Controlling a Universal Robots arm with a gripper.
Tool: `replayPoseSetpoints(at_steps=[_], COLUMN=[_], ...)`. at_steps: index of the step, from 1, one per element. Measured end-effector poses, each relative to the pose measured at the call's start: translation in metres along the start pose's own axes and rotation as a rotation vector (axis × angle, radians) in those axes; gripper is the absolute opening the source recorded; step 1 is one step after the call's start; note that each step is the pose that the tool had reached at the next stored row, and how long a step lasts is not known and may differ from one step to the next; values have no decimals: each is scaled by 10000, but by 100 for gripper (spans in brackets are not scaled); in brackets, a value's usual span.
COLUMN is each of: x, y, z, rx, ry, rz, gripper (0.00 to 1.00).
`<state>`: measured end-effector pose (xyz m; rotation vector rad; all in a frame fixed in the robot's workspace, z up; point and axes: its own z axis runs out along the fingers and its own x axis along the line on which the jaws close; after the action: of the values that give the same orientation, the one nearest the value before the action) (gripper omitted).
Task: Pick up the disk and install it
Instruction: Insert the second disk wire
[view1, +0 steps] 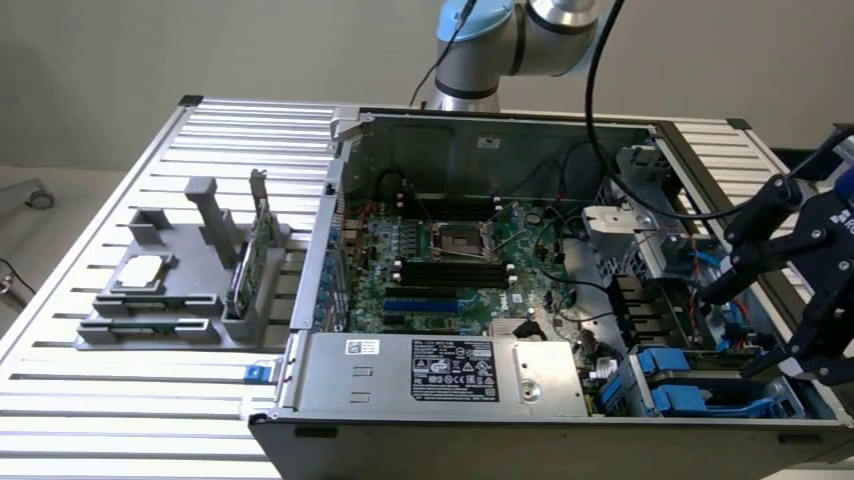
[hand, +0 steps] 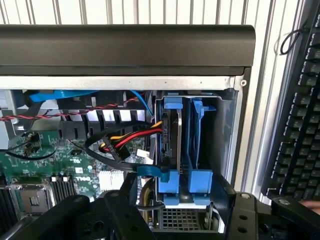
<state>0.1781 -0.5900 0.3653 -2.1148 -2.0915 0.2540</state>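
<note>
The disk (hand: 185, 182) stands on edge in the drive cage at the corner of the open computer case (view1: 441, 385), with its blue rails and blue end tabs facing the wrist camera. In the exterior view its blue rails (view1: 681, 395) show low in the case on the exterior view's right. My gripper (hand: 185, 215) is right over the disk's end, one black finger (hand: 130, 212) on each side of the blue tabs. The jaws stand wide apart. I cannot tell whether the pads touch the rails. From outside, the gripper (view1: 741, 330) hangs above that corner.
Red, yellow and black cables (hand: 130, 137) run right beside the cage. The motherboard (view1: 454, 265) and the power supply (view1: 441, 370) occupy the remainder of the case. A grey fixture (view1: 174, 290) with a chip and a green card stands on the slatted table. A keyboard (hand: 295, 125) lies outside the case wall.
</note>
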Motion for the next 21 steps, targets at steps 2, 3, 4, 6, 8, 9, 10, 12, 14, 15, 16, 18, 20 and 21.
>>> replayPoseSetpoints(at_steps=[2, 3, 4, 6, 8, 9, 10, 12, 14, 15, 16, 18, 20, 21], x=[5, 6, 6, 7, 7, 7, 7, 7, 7, 7, 7, 8, 7, 8], y=[-9, -12, -10, 1, 7, 8, 9, 14, 18, 20, 23, 27, 33, 35], z=[-40, -56, -62, -66, -67, -65, -61, -48, -32, -24, -18, -10, -6, -2], rx=[9, 15, 22, 30, 31, 32, 32, 32, 32, 32, 32, 32, 31, 31], ry=[-26, -39, -45, -47, -47, -46, -45, -46, -47, -46, -47, -48, -49, -49], rz=[6, 9, 9, 10, 11, 11, 12, 10, 11, 11, 10, 11, 11, 11], gripper=[70, 70, 70, 70, 70, 70, 70, 70, 70, 70, 70, 70, 70, 70])
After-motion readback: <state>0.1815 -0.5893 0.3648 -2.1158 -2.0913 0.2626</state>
